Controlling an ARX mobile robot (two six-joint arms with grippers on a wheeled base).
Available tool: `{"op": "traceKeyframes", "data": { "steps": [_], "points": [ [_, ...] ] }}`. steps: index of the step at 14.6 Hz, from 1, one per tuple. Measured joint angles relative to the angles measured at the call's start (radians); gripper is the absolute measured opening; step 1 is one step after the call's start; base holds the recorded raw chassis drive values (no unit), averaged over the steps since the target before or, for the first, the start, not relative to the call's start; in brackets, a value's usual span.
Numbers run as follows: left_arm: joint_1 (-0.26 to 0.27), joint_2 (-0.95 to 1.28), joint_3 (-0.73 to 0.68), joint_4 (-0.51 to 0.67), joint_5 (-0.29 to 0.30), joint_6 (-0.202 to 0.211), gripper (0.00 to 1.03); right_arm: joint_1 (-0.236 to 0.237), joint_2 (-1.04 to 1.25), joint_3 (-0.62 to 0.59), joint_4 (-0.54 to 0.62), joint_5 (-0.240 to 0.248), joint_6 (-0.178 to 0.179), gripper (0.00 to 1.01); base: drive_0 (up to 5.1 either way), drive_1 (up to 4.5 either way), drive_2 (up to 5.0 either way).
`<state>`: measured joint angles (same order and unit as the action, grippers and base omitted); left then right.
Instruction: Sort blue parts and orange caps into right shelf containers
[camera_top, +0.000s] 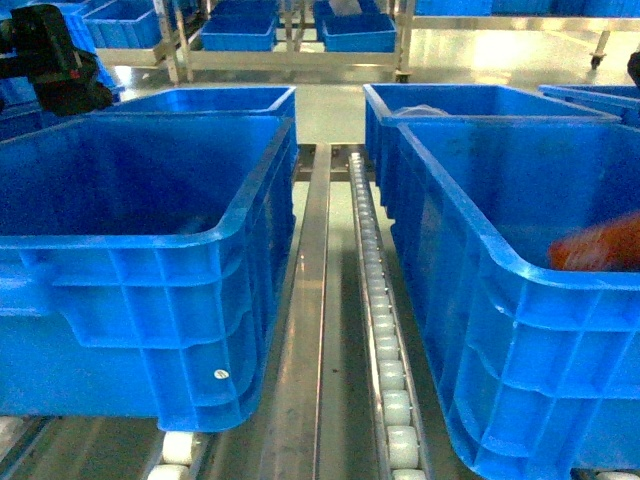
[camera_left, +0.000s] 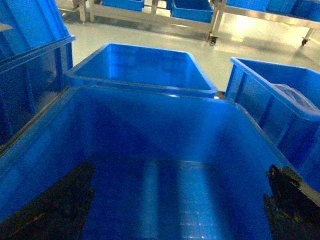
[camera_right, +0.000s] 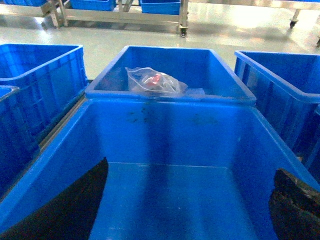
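A: Floor pale and glossy; metal racks with blue bins stood at the far end. A roller track (camera_top: 378, 300) ran near to far between two rows of crates.

B: Crates?

A: Near left crate (camera_top: 140, 260) and near right crate (camera_top: 520, 300), both bright blue. Behind the near right one, a far right crate (camera_right: 170, 75) held a clear plastic bag (camera_right: 155, 82) with something orange-red inside; too small to call it a cap.

B: Grippers?

A: Left gripper (camera_left: 175, 210) hung over the near left crate, dark fingers (camera_left: 55, 205) spread wide, nothing between them. Right gripper (camera_right: 190, 210) over the near right crate, likewise spread wide and holding nothing.

B: Orange blur at the right edge of the head view?

A: Blurred orange shape (camera_top: 600, 245) inside the near right crate; could not tell what it was
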<state>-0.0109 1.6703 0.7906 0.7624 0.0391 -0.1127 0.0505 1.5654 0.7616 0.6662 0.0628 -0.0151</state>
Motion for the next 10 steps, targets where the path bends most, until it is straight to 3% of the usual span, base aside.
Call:
{"op": "traceKeyframes", "data": {
  "steps": [1, 3, 4, 5, 6, 7, 8, 10],
  "points": [
    [0.008, -0.016, -0.021, -0.005, 0.014, -0.005, 0.98, 0.005, 0.000, 0.000, 0.000, 0.025, -0.005, 1.00, 0.0, 0.00, 0.0],
    [0.016, -0.077, -0.083, 0.024, -0.001, -0.012, 0.98, 0.010, -0.003, -0.025, -0.016, 0.034, -0.005, 0.98, 0.0, 0.00, 0.0],
    [0.017, -0.074, -0.095, 0.086, -0.021, 0.005, 0.94, 0.009, -0.002, -0.039, 0.053, 0.024, -0.003, 0.95, 0.0, 0.00, 0.0],
    [0.014, -0.097, -0.174, 0.191, -0.036, 0.053, 0.80, 0.007, -0.027, -0.122, 0.216, -0.001, 0.000, 0.81, 0.0, 0.00, 0.0],
    [0.014, -0.154, -0.261, 0.216, -0.036, 0.076, 0.67, 0.006, -0.079, -0.212, 0.273, -0.008, 0.001, 0.68, 0.0, 0.00, 0.0],
    [0.014, -0.214, -0.332, 0.235, -0.037, 0.091, 0.53, -0.001, -0.135, -0.291, 0.294, -0.019, 0.000, 0.53, 0.0, 0.00, 0.0],
    [0.014, -0.265, -0.391, 0.243, -0.039, 0.095, 0.39, -0.042, -0.185, -0.353, 0.303, -0.059, 0.001, 0.39, 0.0, 0.00, 0.0],
    [0.014, -0.345, -0.483, 0.241, -0.040, 0.095, 0.13, -0.053, -0.269, -0.447, 0.307, -0.059, 0.003, 0.13, 0.0, 0.00, 0.0]
  ]
}}
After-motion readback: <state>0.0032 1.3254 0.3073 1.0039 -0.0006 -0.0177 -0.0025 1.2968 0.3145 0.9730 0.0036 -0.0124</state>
